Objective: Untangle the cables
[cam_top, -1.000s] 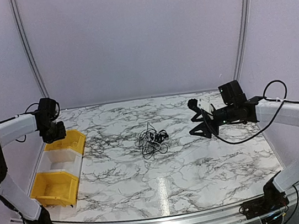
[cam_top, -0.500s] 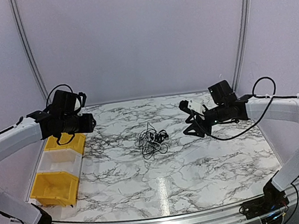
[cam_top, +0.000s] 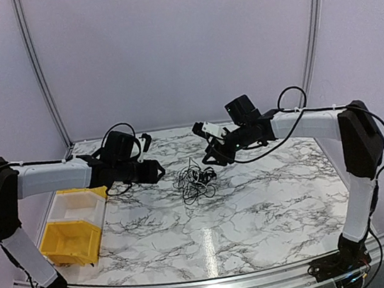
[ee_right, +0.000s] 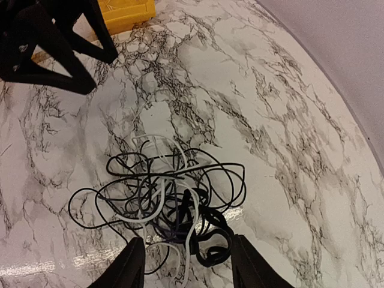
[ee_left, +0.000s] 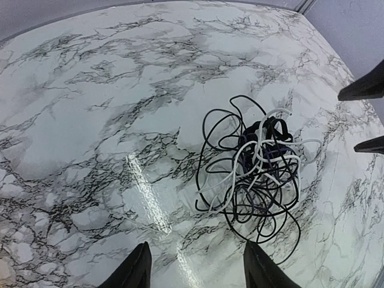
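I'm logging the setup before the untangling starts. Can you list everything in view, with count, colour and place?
cables: one tangled bunch, strand count unclear, black with some white, middle of the table
yellow bins: two, yellow, left edge of the table, the far one mostly hidden
white bin: one, white, between the yellow bins
table: one, white marble pattern with grey veins, under everything
left hand: one, black, open, hovering left of the bunch
right hand: one, black, open, hovering by the bunch's far right side
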Motion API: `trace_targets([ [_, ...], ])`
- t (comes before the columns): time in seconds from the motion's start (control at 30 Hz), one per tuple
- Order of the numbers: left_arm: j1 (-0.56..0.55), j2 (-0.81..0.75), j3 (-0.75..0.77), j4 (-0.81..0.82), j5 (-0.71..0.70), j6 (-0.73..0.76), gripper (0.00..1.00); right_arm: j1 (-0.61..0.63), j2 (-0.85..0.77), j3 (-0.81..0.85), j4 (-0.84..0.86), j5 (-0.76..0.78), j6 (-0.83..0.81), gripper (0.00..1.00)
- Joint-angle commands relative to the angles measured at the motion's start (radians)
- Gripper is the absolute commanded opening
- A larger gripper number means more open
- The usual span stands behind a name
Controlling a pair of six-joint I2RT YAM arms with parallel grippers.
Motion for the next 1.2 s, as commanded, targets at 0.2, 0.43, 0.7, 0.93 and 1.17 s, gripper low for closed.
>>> trace_targets([
  [0.2,-0.019,-0.027,-0.052,0.115,0.017,-0.148,0.56,0.037,0.297,0.370,-0.045,-0.026,0.079,0.49],
  [0.43,-0.019,-0.064,-0.092,0.119,-0.003,-0.160,0.56,0.042,0.361,0.428,-0.023,-0.019,0.107,0.42],
  [0.7,-0.022,-0.027,-0.096,0.146,0.013,-0.167,0.56,0.042,0.347,0.400,0.006,-0.053,0.113,0.14],
  [0.93,-0.047,-0.017,-0.089,0.197,-0.026,-0.135,0.59,0.044,0.238,0.378,0.018,-0.082,0.127,0.00],
  [1.17,-0.145,-0.054,-0.103,0.311,-0.199,0.019,0.70,0.052,0.013,0.314,0.003,-0.132,0.141,0.00],
])
